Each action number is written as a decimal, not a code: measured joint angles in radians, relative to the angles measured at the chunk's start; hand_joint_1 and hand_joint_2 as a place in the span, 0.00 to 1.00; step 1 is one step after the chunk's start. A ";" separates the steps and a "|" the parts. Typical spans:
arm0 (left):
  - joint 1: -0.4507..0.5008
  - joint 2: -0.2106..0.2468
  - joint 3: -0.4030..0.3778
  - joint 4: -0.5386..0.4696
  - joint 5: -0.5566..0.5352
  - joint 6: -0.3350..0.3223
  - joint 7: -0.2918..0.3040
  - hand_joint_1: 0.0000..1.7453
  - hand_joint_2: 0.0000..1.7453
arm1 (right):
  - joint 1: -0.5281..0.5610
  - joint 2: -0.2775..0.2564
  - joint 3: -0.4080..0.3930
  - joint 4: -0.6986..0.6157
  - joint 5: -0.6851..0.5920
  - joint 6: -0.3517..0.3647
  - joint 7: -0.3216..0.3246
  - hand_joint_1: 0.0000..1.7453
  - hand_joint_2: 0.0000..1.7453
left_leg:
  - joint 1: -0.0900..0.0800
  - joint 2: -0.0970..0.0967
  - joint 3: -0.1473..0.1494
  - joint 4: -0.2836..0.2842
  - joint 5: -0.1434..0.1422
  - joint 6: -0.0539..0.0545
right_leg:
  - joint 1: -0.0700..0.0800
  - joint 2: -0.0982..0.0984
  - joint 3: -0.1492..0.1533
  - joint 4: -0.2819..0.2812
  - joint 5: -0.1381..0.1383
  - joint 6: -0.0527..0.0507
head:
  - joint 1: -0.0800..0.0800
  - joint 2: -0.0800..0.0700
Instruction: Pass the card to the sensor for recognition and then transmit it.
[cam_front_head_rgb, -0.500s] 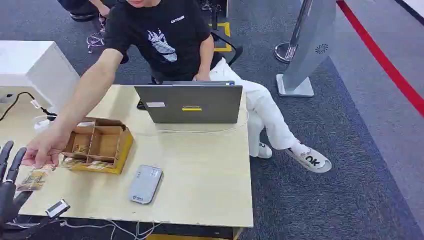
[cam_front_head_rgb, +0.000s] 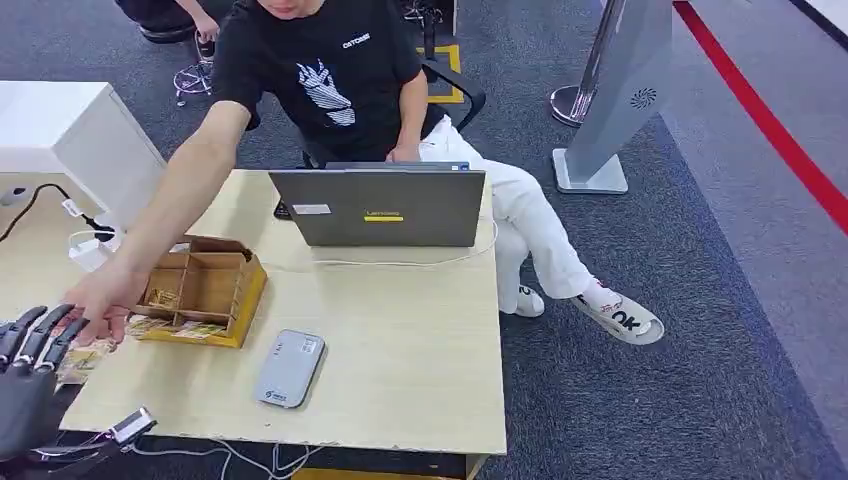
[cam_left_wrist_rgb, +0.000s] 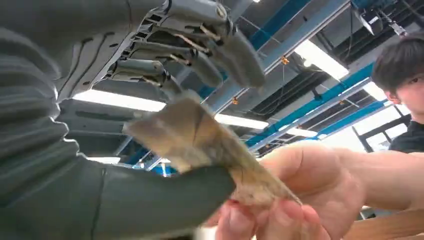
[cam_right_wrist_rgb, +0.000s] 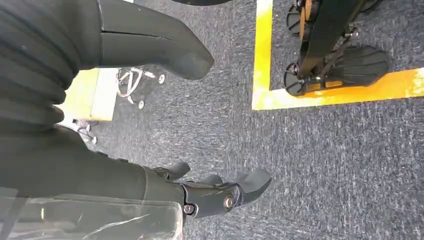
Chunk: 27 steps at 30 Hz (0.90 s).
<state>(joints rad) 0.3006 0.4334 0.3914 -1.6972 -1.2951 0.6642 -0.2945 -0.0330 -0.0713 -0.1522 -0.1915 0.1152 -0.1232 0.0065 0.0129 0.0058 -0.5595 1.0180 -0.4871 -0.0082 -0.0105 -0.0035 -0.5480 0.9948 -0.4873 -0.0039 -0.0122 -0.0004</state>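
Wooden table (cam_front_head_rgb: 400, 340) carries everything you need, so start there: the grey laptop (cam_front_head_rgb: 378, 207) sits at its far edge with a person behind it, the partitioned cardboard box (cam_front_head_rgb: 200, 290) near the left edge, the grey sensor (cam_front_head_rgb: 289, 368) toward the near edge. At the near left corner your left hand (cam_front_head_rgb: 28, 385) meets the person's hand (cam_front_head_rgb: 100, 300). The wrist view shows the card (cam_left_wrist_rgb: 210, 145) lying between thumb and spread fingers while the person pinches its other end, likely a handover. Your right hand (cam_right_wrist_rgb: 220, 192) hangs over carpet, fingers apart, holding nothing. The box stands just beside the route to the sensor.
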 joint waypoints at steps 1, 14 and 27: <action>0.000 0.000 -0.002 0.000 0.000 0.000 0.001 1.00 1.00 | 0.000 0.000 0.000 0.000 0.000 0.000 0.000 0.00 1.00 | 0.000 0.000 0.000 0.000 0.000 0.000 | 0.000 0.000 0.000 0.000 0.000 0.000 | 0.000 0.000; -0.019 0.002 -0.053 0.000 0.008 0.003 0.005 1.00 1.00 | -0.001 0.000 -0.001 0.000 0.012 0.000 0.000 0.00 1.00 | 0.000 0.000 0.000 0.000 0.000 0.000 | 0.000 0.000 0.000 0.000 0.000 0.000 | 0.000 0.000; -0.181 -0.017 -0.350 0.051 0.008 -0.005 0.032 1.00 1.00 | -0.006 0.000 -0.002 0.000 0.042 0.018 0.003 0.00 1.00 | -0.001 0.000 0.001 0.000 0.000 0.001 | -0.002 -0.001 0.001 0.000 0.001 0.000 | 0.000 0.000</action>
<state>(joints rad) 0.1196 0.4162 0.0418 -1.6464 -1.2871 0.6596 -0.2628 -0.0386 -0.0713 -0.1545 -0.1915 0.1572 -0.1049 0.0095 0.0120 0.0053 -0.5587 1.0185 -0.4866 -0.0077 -0.0121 -0.0043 -0.5474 0.9946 -0.4868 -0.0035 -0.0118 -0.0004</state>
